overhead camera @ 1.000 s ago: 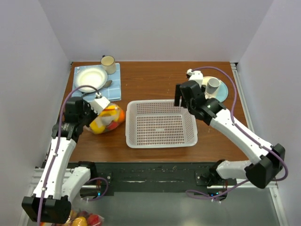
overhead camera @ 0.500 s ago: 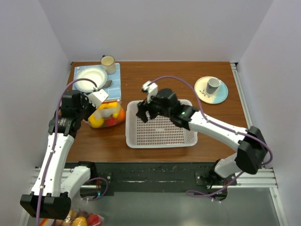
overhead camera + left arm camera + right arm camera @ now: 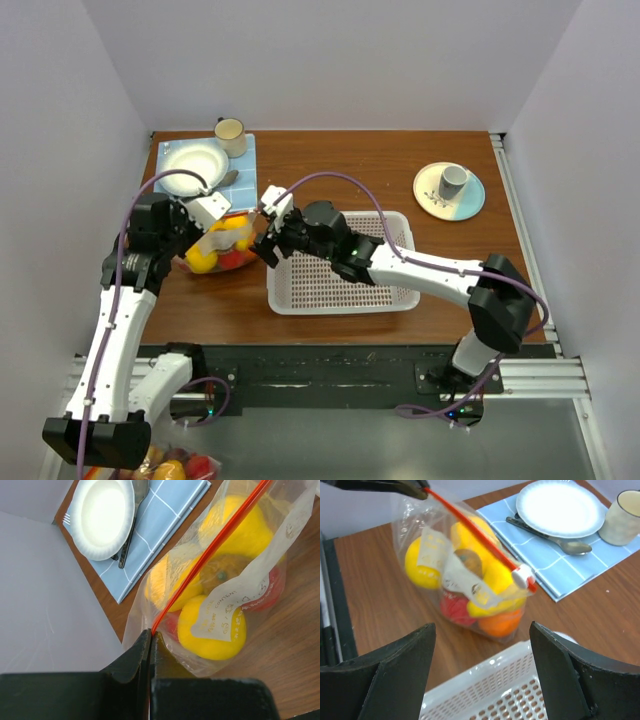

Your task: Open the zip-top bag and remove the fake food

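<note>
Zip-top bag (image 3: 226, 244) held above counter (image 3: 330, 170), left of white basket (image 3: 345, 307). Fake food (image 3: 212, 630) contained inside: yellow, orange, red pieces. Zip seemingly closed. Strip end clamped by left tool (image 3: 150, 639). Right tool (image 3: 481, 630) spread apart, near bag.

Clear, crinkly plastic zip-top bag (image 3: 457, 577) holds glossy fake food (image 3: 417, 562); the table (image 3: 375, 600) is smooth matt wood, the placemat (image 3: 570, 570) possibly cloth.
</note>
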